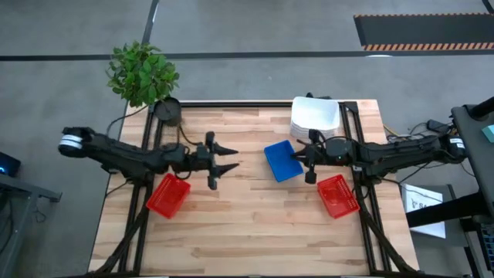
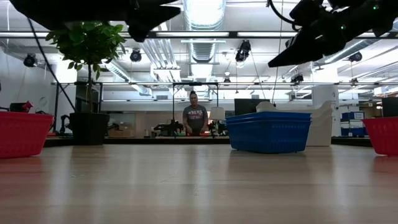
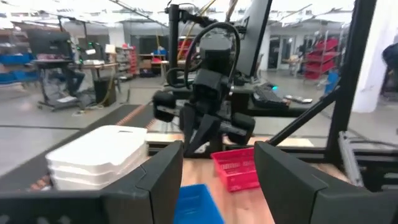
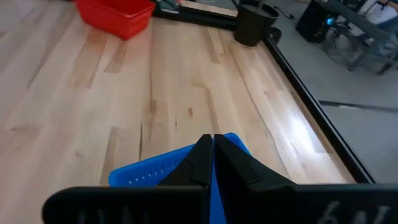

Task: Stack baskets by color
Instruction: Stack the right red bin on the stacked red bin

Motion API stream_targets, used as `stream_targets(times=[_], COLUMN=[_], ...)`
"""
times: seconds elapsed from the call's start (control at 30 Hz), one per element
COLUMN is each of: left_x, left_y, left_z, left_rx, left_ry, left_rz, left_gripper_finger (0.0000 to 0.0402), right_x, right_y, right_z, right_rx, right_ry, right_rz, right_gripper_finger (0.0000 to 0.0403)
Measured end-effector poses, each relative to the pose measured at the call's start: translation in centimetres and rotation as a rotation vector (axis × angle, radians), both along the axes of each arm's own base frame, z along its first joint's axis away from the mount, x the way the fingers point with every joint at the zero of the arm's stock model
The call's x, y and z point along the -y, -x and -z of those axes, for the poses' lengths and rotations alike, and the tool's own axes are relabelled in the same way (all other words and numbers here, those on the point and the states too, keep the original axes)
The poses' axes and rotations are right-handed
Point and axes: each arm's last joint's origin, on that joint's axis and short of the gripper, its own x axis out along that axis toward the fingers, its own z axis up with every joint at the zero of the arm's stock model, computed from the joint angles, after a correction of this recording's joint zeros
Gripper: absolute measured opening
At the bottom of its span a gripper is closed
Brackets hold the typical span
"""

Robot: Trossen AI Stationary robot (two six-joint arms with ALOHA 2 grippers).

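Hovering closed above blue baskets point(image 1: 282, 161): right pincer point(image 1: 302, 161).

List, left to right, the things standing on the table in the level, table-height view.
Red basket at the left edge → dark plant pot → blue baskets → white baskets → red basket at the right edge.

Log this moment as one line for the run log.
left end effector: open, mid-table, empty | right end effector: shut above blue stack | white stack: far edge | red baskets: apart
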Motion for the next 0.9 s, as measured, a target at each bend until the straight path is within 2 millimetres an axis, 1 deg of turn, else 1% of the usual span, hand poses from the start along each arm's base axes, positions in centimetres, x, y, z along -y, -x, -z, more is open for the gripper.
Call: stream_targets(times=[0.13, 0.27, 0.43, 0.53, 0.63, 0.83, 0.9], left_x=[0.5, 0.8, 1.0, 1.1, 1.1, 1.1, 1.1], left_y=[-1.9, -3.6, -5.3, -5.6, -5.7, -5.7, -5.7], left_z=[1.0, 1.6, 1.4, 1.1, 1.1, 1.1, 1.2], left_rx=[0.035, 0.053, 0.058, 0.066, 0.070, 0.070, 0.069], left_ry=[0.025, 0.028, 0.029, 0.040, 0.059, 0.078, 0.078], left_rz=[0.017, 0.022, 0.022, 0.023, 0.026, 0.029, 0.028], left_gripper_finger=[0.0182, 0.0182, 0.0182, 0.0182, 0.0182, 0.0182, 0.0182], right_x=[-0.3, -0.3, 0.1, 0.0, -0.3, -0.5, -0.4], right_y=[-0.1, -0.4, -0.6, -0.6, -0.7, -0.9, -1.1], right_z=[0.4, 0.8, -0.5, -0.7, -0.5, 1.3, 1.4], right_rx=[-0.020, -0.035, 0.055, 0.075, 0.080, 0.012, 0.014], right_ry=[0.019, 0.040, 0.195, 0.208, 0.131, 0.071, 0.087], right_rz=[-0.023, -0.037, 0.023, -0.037, -0.120, -0.128, -0.101], right_gripper_finger=[0.0009, 0.0009, 0.0009, 0.0009, 0.0009, 0.0009, 0.0009])
